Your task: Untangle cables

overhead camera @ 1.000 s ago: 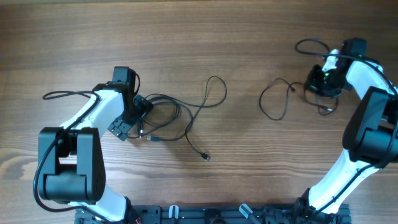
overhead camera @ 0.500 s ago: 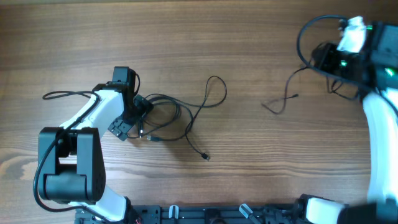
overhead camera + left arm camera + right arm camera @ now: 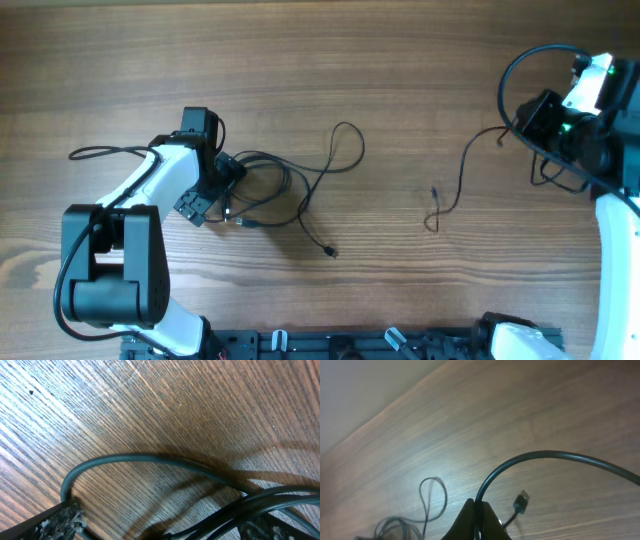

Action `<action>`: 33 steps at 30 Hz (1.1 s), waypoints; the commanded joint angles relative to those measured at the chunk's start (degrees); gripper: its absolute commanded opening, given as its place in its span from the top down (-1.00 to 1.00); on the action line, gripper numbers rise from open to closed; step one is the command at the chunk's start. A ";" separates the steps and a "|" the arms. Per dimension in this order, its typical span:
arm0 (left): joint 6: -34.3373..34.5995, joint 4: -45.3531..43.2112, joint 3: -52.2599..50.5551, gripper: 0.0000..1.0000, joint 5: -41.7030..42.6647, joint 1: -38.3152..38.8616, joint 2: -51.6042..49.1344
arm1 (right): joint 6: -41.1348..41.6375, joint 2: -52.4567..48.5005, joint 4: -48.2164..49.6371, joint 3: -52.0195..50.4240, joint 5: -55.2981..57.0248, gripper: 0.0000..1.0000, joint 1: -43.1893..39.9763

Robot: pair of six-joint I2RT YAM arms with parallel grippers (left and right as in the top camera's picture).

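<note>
- The left gripper (image 3: 213,190) is down on the wooden counter (image 3: 400,60), off toward 9 o'clock from the middle. Its jaws stand wide apart. In the left wrist view, the two fingertips (image 3: 62,519) sit at the bottom corners and pinch nothing.
- A tangled bunch of cables (image 3: 268,185) lies flat on the counter at 3 o'clock of that gripper. Its nearest strands run in between the spread fingers.
- Up close, one curved strand (image 3: 150,459) arcs over the wood from the left fingertip toward 3 o'clock. There it meets more strands that cross one another.
- A thin loop (image 3: 347,145) reaches out of the bunch toward 1 o'clock. A tail runs off toward 5 o'clock and ends in a small plug (image 3: 330,252).
- The right gripper (image 3: 540,115) is up off the counter at about 2 o'clock and is clamped tight on a separate black cable (image 3: 462,175).
- The arm's own cable swings in a wide arc at 12 o'clock of the gripper. One part of the held cable trails away toward 8 o'clock and ends in a small curl low over the wood; I cannot tell whether the curl touches.
- In the right wrist view, the closed fingers pinch the cable at the bottom of the picture. The cable bends up and away toward 3 o'clock, and a flat USB-type connector (image 3: 521,501) hangs just beside the fingertips.
- The held cable and the bunch are well apart.
</note>
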State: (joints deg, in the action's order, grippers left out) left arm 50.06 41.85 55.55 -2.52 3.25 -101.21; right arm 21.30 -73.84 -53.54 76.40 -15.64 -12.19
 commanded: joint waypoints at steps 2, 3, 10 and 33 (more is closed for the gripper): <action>0.13 -0.85 -2.40 -1.00 0.55 0.42 -3.17 | 6.23 -2.19 3.26 -0.28 16.09 0.91 0.00; 0.13 -0.85 -2.40 -1.00 0.55 0.42 -3.17 | 5.86 -2.14 5.27 -0.15 18.29 0.92 0.00; 0.15 -1.16 -2.40 -1.00 1.03 0.42 -3.17 | -4.85 -1.92 14.53 3.87 19.98 0.91 0.07; 0.13 -2.58 -2.40 -1.00 1.62 0.39 -3.17 | 0.90 -34.84 -4.83 3.74 7.56 0.55 11.69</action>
State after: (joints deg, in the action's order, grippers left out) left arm 50.09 41.41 55.46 -2.57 3.33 -101.14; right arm 22.06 -105.32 -57.65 79.55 -2.63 -1.56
